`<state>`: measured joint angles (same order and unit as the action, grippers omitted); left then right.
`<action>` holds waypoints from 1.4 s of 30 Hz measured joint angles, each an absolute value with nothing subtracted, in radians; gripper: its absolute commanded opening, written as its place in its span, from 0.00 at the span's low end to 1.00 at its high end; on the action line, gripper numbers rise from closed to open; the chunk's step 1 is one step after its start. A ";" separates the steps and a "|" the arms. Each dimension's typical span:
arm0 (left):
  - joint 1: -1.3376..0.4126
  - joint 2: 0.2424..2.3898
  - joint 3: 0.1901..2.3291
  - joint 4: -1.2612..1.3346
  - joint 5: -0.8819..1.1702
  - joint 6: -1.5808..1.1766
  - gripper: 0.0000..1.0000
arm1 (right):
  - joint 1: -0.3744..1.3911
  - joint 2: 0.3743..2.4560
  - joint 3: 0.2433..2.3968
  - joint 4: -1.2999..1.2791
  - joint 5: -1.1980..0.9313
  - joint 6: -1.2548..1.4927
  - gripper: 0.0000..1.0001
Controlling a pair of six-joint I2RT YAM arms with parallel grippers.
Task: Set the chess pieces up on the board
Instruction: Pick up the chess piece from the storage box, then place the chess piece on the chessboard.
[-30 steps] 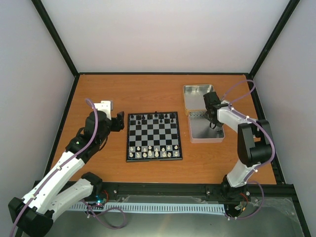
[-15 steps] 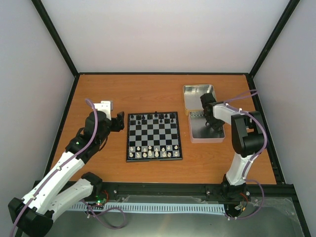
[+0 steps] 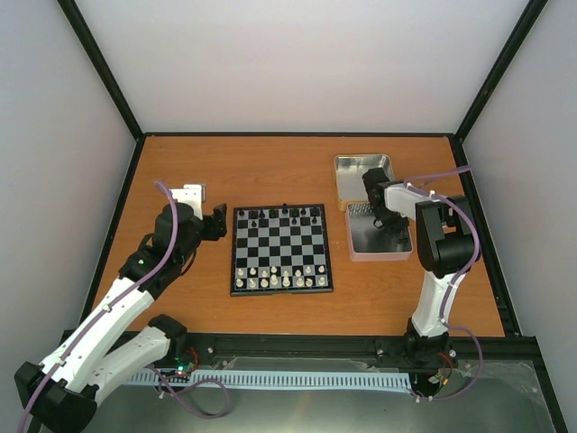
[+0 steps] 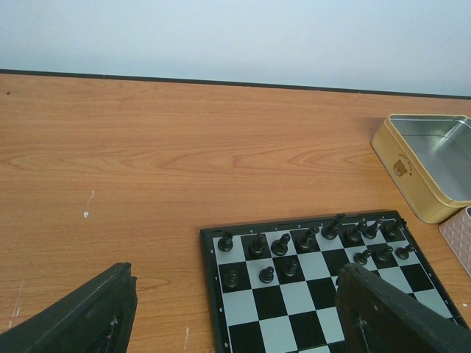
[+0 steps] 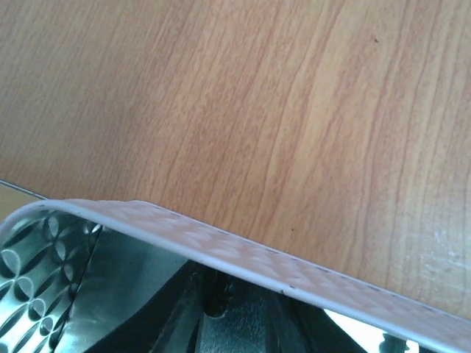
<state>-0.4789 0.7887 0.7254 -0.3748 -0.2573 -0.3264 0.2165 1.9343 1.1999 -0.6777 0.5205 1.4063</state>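
— What are the left jaws doing?

— They are standing spread wide, gripping nothing, just left of the board [image 3: 281,248] by its far left corner. The left wrist view is looking out between the two dark fingers [image 4: 88,312] at that corner.

— And the right jaws?

— They are reaching down into the near tin [image 3: 374,245], at its far end. The right wrist view is showing mostly the bench top, and the tin's pale embossed rim with dark parts below it. I cannot tell whether they are released or clenched, or whether anything is sitting between them.

— Where are the chess pieces [image 3: 284,216] sitting?

— The black ones are standing on the board's two far rows, and the second row is showing a gap near its middle. The white pieces [image 3: 281,278] are lining the near side.

— And the board itself?

— It is lying flat in the middle of the bench [image 3: 270,167], between the two arms. The far tin [image 3: 356,176] is lying open just beyond the near tin, both of them right of the board. The left arm [image 3: 126,289] is stretching in from the near left corner. The right arm [image 3: 442,262] is folding over from the near right edge.
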 measured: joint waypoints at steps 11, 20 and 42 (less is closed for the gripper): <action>-0.479 0.789 0.724 -0.375 -0.257 -0.326 0.75 | 0.216 1.924 1.179 -0.645 0.533 1.351 0.03; -0.479 0.789 0.723 -0.374 -0.235 -0.326 0.75 | 0.216 1.766 1.042 -0.525 0.387 1.091 0.03; -0.479 0.872 0.558 0.053 0.563 -0.556 0.75 | 0.353 1.313 0.771 -0.146 -0.825 0.485 0.03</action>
